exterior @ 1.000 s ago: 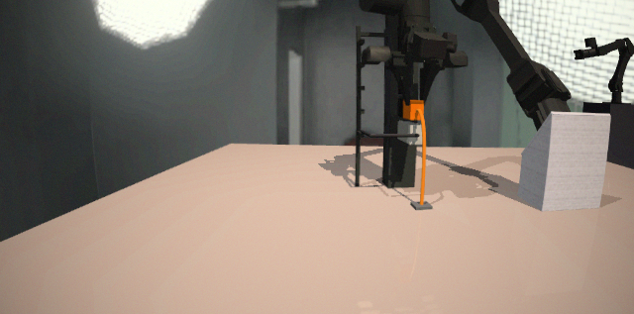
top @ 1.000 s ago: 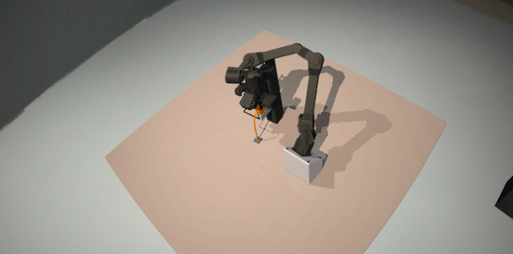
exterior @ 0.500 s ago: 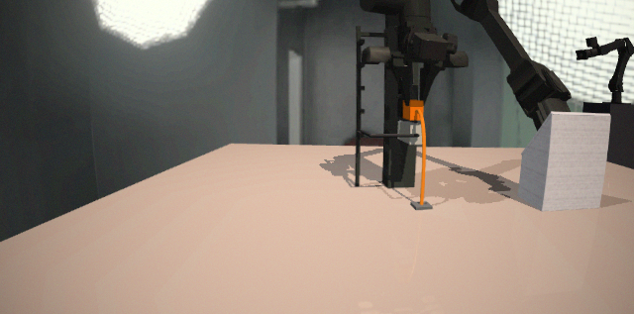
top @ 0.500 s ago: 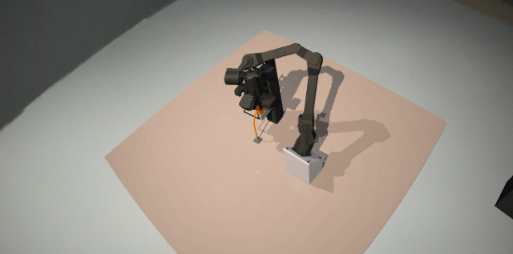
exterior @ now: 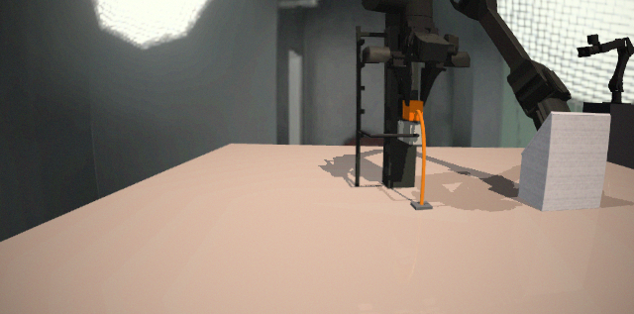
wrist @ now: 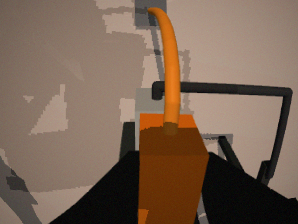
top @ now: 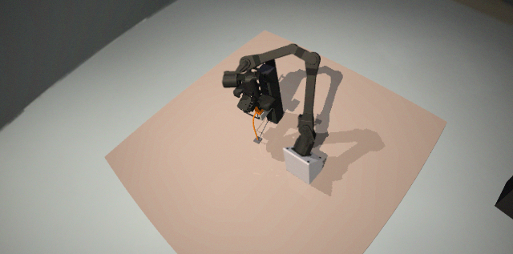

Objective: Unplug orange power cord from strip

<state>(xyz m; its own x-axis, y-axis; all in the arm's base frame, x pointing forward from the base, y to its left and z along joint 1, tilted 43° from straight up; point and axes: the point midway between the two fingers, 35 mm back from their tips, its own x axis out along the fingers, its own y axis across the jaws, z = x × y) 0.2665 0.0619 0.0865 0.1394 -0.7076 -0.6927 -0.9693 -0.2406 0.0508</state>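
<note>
The orange plug point(top: 259, 111) point(exterior: 413, 112) point(wrist: 172, 180) sits high at the front face of the upright black power strip point(top: 276, 102) point(exterior: 402, 162). My gripper point(top: 260, 109) point(exterior: 414, 102) point(wrist: 170, 161) is shut on the plug from above, one dark finger on each side. The prongs and the contact with the strip are hidden, so I cannot tell how deep the plug sits. The orange cord point(top: 253, 125) point(exterior: 423, 160) point(wrist: 172, 65) leaves the plug and curves down to a small grey plate point(top: 257, 140) point(exterior: 421, 206) point(wrist: 142, 21) on the table.
A thin black rail frame point(exterior: 358, 106) point(wrist: 235, 89) stands beside the strip, its bent arm reaching just below the plug. A pale block point(exterior: 407, 131) point(wrist: 150, 102) lies under the plug. My arm's white base point(top: 297, 164) point(exterior: 575, 160) stands to the right.
</note>
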